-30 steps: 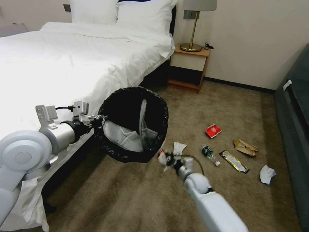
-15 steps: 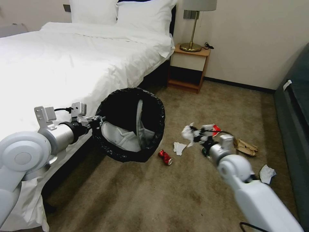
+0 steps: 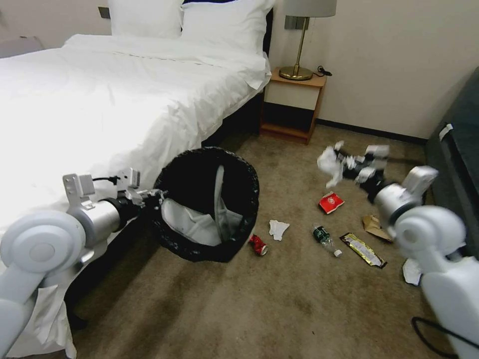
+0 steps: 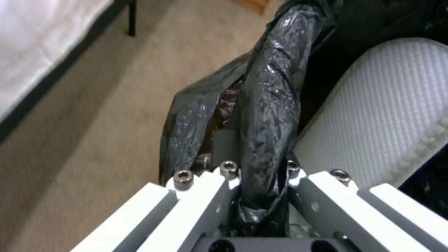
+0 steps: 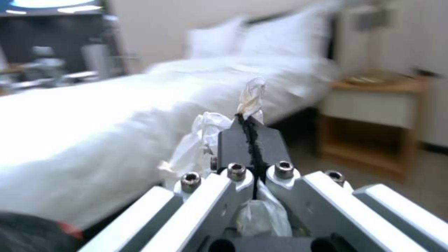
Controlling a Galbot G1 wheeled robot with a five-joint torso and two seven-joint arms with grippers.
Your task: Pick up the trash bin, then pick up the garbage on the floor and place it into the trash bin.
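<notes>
The left gripper point(image 3: 149, 195) is pinched tight on the rim of the trash bin point(image 3: 207, 204), and it holds the round bin up off the floor point(image 3: 279, 309), tipped on its side beside the bed point(image 3: 100, 99); the bin's black bag point(image 4: 271, 101) is shiny and full of crinkles, and in the left wrist view it is squeezed between the two fingers; inside the bin lies a white slipper point(image 3: 192, 222) with a bumpy woven skin.

The right gripper point(image 3: 344, 164) is up in the air over the litter, well apart from the bin; its fingers are pressed together on a crumpled white tissue point(image 3: 329, 163), soft and wrinkly, and in the right wrist view a thin twist of it sticks out past the dark pads point(image 5: 233, 143).

On the fuzzy beige floor, a crushed red can point(image 3: 258, 245) lies just beside the bin; near it is a flat white tissue point(image 3: 277, 229); then a little clear bottle point(image 3: 326, 240) with a green label, a red packet point(image 3: 331, 202), a long shiny gold wrapper point(image 3: 362, 249), a crinkled brown paper bag point(image 3: 373, 226), and another white tissue point(image 3: 410, 271) partly hidden by the right arm.
</notes>
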